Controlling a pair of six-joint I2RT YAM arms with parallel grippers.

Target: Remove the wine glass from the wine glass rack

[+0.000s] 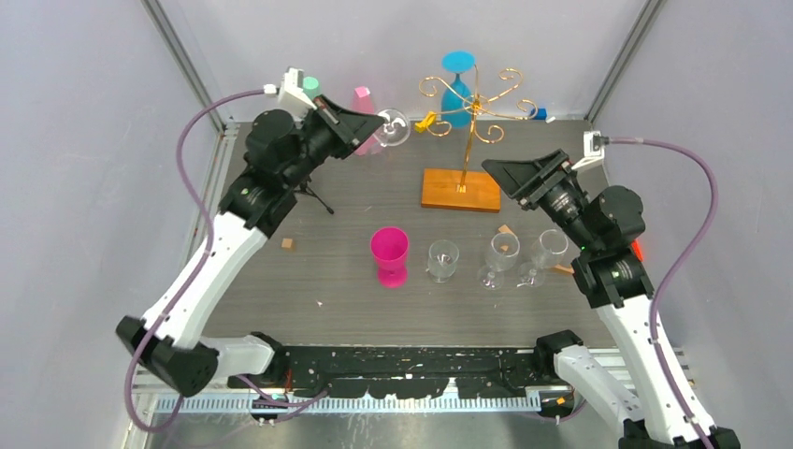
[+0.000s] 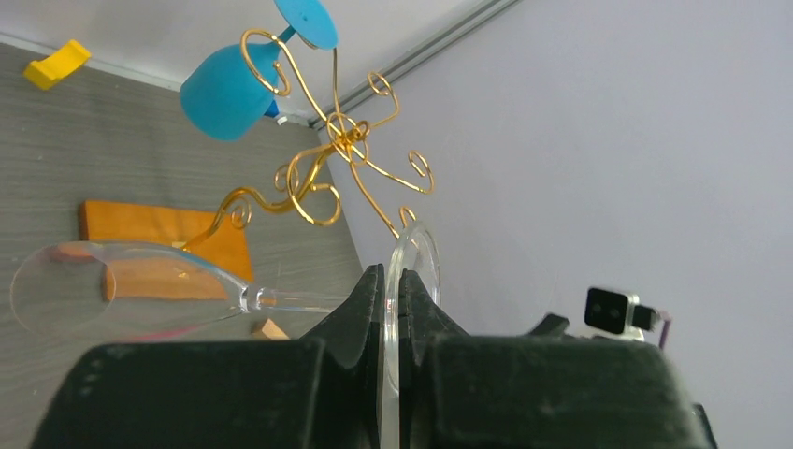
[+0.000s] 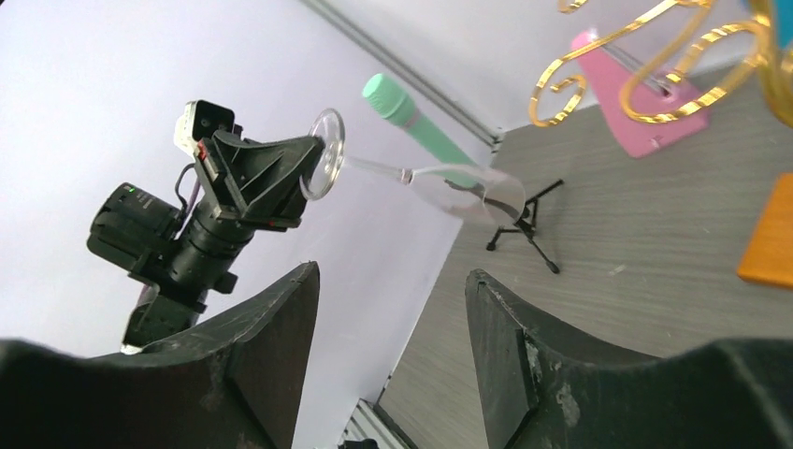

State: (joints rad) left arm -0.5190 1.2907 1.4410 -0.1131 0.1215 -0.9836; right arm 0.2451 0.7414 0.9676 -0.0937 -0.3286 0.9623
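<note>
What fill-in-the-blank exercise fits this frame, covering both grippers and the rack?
1. The left gripper is shut on the foot of a ____ wine glass.
2. The glass hanging from the wine glass rack is ____.
3. The right gripper has its fingers ____, holding nothing.
4. The goblet standing on the table is ____.
Missing words: clear; blue; open; pink.

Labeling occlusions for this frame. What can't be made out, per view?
Top view: left tool grip on the wine glass, covered by its black housing.
Right wrist: wine glass rack, cut by top and right edges; only curls and a corner of the rack base show.
Top view: right tool tips, likewise covered.
</note>
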